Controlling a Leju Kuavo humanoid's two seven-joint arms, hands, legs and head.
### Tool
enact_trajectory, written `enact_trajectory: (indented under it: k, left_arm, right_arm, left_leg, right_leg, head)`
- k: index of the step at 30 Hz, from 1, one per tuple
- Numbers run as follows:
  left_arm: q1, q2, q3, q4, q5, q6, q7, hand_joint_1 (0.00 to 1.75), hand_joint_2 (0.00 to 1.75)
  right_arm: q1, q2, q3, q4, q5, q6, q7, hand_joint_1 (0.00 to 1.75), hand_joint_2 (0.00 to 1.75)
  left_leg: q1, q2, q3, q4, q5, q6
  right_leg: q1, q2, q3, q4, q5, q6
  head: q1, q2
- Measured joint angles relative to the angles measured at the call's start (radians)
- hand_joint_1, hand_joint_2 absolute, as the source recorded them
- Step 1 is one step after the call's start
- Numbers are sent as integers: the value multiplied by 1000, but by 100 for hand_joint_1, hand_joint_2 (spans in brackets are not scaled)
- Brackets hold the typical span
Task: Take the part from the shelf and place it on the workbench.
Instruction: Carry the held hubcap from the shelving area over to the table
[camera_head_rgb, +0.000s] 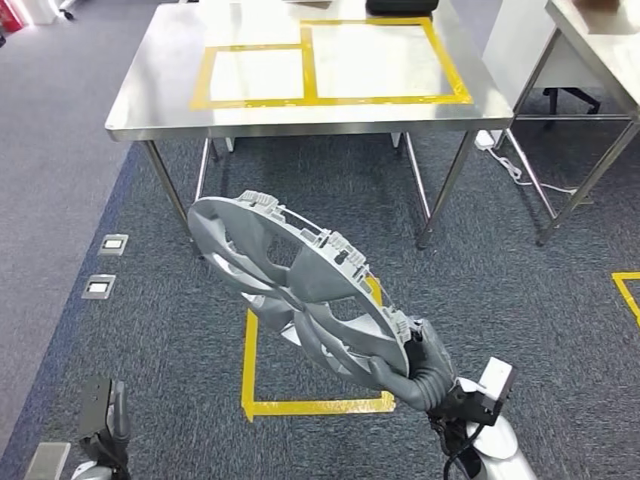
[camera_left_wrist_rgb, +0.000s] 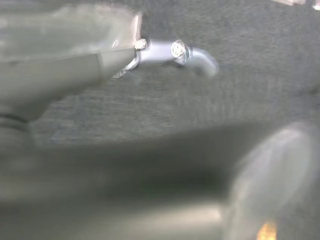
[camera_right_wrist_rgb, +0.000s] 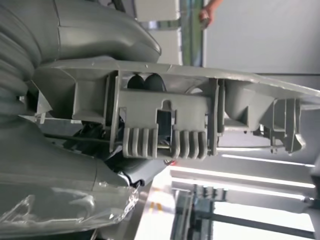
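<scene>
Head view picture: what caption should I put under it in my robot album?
Robot's right hand holds a grey wheel cover above the carpet, facing a steel workbench marked with yellow tape rectangles.

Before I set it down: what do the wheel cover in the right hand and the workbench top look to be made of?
The wheel cover looks like moulded plastic, matte grey: thin ribs and snap clips along its rim, no glare. The right hand grips it at the edge. The workbench top looks like brushed stainless steel, given its soft sheen and bright folded edge, on shiny metal legs. The yellow outlines on it appear to be adhesive tape.
</scene>
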Motion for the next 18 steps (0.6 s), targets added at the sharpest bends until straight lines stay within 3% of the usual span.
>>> enact_trajectory:
  k: [2, 4, 5, 7, 9, 10, 11, 13, 14, 15, 17, 18]
  left_arm:
    - [-6, 0, -3, -2, -2, 3, 2, 0, 0]
    - [-7, -1, -5, -2, -4, 5, 3, 0, 0]
    - [-5, 0, -5, -2, -4, 5, 4, 0, 0]
    - [-1, 1, -6, -2, -3, 5, 7, 0, 0]
    - [0, 1, -6, -1, 0, 6, 7, 0, 0]
    - [0, 1, -6, -1, 2, 6, 7, 0, 0]
    - [-1, 1, -6, -1, 4, 7, 8, 0, 0]
    - [-3, 1, -6, 1, 8, 9, 10, 0, 0]
    - [-3, 1, -6, 1, 11, 10, 12, 0, 0]
    - [-5, 2, -6, 0, 13, 13, 14, 0, 0]
    - [-13, 4, -6, -6, 16, 15, 15, 0, 0]
    - [-18, 5, -7, -8, 16, 16, 15, 0, 0]
  right_arm:
    - [2, -3, -11, -5, 7, -8, 2, 175, 175]
    - [3, -8, -22, -9, 13, -13, -1, 175, 175]
    - [4, -9, -26, -10, 14, -14, -3, 175, 175]
    - [6, -12, -33, -10, 17, -16, -8, 175, 175]
    - [7, -15, -41, -10, 23, -18, -20, 175, 175]
    - [7, -17, -45, -10, 25, -18, -28, 175, 175]
    - [7, -19, -50, -10, 25, -18, -35, 175, 175]
    - [7, -21, -59, -12, 26, -18, -43, 175, 175]
    - [6, -22, -64, -15, 27, -18, -44, 175, 175]
    - [4, -23, -69, -21, 28, -19, -45, 175, 175]
    - [-6, -24, -78, -36, 31, -19, -44, 175, 175]
    - [-11, -25, -81, -42, 31, -19, -44, 175, 175]
  left_leg:
    - [6, -2, 25, -29, -27, 11]
    - [15, -5, 59, -52, -41, 17]
    - [17, -6, 78, -62, -49, 18]
    - [19, -6, 119, -82, -67, 17]
    - [23, -8, 168, -99, -91, 14]
    - [24, -9, 196, -106, -105, 11]
    - [26, -9, 220, -113, -119, 7]
    - [25, -10, 261, -122, -151, -4]
    - [24, -10, 276, -128, -166, -11]
    - [22, -10, 290, -129, -173, -19]
    - [23, -8, 308, -123, -172, -31]
    - [24, -7, 301, -91, -162, -34]
  right_leg:
    - [1, -4, -15, 33, 19, 11]
    - [2, -12, -71, 128, 33, 20]
    - [1, -17, -111, 185, 23, 24]
    - [-3, -22, -190, 268, -34, 31]
    - [-5, -24, -240, 265, -73, 35]
    - [-5, -25, -251, 228, -57, 34]
    - [-6, -27, -256, 173, -3, 32]
    - [-4, -37, -265, 62, 156, 23]
    - [-2, -40, -269, 36, 208, 16]
    - [-1, -42, -270, 26, 227, 8]
    - [-1, -39, -251, 31, 205, -9]
    - [-2, -37, -237, 27, 196, -18]
  head:
    - [0, 0]
    - [8, 0]
    - [11, 0]
    - [14, 0]
    - [16, 0]
    - [17, 0]
    - [18, 0]
    - [21, 0]
    - [22, 0]
    - [22, 0]
    - [21, 0]
    - [19, 0]
